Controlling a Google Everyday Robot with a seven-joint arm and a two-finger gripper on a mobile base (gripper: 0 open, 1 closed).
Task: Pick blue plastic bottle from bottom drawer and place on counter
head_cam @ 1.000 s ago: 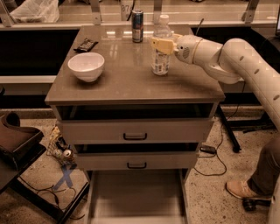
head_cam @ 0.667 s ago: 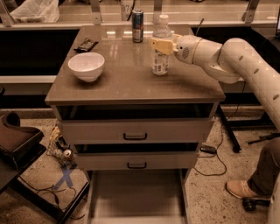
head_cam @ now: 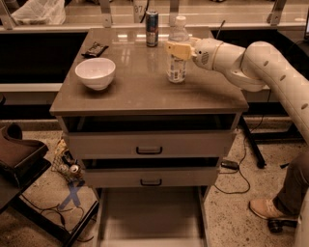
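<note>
The bottom drawer (head_cam: 149,219) stands pulled out at the near edge. Above it, on the bench (head_cam: 145,91), a white bowl (head_cam: 95,73) sits left. Farther right the bottle (head_cam: 177,70) stands upright, the end effector (head_cam: 175,49) straddling its shoulder; clamped or loose, I cannot tell. A can (head_cam: 152,29) stands beyond.

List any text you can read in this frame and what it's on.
White tag at the top edge: digits, perhaps "97", too blurred to be sure.
Label of the blue plastic bottle, gripper at its shoulder: too blurred to read.
Drink can: print too small to read.
Dark packet: unreadable.
</note>
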